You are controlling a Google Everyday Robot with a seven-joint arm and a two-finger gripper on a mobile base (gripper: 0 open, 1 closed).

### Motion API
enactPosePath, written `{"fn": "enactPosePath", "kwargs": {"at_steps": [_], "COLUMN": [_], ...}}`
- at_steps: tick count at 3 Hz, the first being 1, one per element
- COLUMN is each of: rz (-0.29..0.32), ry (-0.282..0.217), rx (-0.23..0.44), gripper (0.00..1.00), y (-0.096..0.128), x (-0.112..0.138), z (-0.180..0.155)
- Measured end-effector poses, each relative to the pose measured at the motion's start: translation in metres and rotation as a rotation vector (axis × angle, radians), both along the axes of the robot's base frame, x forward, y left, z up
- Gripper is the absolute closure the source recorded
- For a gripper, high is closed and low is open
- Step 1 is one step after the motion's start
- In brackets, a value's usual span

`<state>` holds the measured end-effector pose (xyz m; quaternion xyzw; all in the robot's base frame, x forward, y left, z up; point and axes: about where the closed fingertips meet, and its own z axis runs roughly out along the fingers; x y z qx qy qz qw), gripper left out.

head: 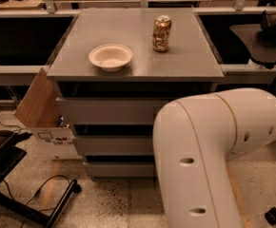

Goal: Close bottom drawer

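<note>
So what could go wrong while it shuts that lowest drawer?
The big white arm covers part of the bottom drawer, and the gripper is out of sight, likely behind it, so a missed or crooked push might go unseen. A hard shove could also jolt the cabinet and tip the upright can on top.

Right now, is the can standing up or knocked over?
Standing up: the can rests on its base on the cabinet top, lid upward. The gripper is out of view, likely behind the arm.
</note>
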<state>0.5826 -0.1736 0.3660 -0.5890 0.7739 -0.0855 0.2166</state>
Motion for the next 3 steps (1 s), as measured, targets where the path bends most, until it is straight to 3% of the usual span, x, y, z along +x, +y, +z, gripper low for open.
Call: {"fn": "enactPosePath", "kwargs": {"at_steps": [1,2,3], "rz": [-0.069,-0.103,-0.145], "ry": [-0.024,-0.003,0.008], "rx": [-0.08,-0.101,-0.017], "gripper": [0.0,0.0,0.0], "y": [-0.034,-0.07,-0.106], "x": [-0.026,-0.092,-0.168], "z": [0.037,0.06,0.069]}}
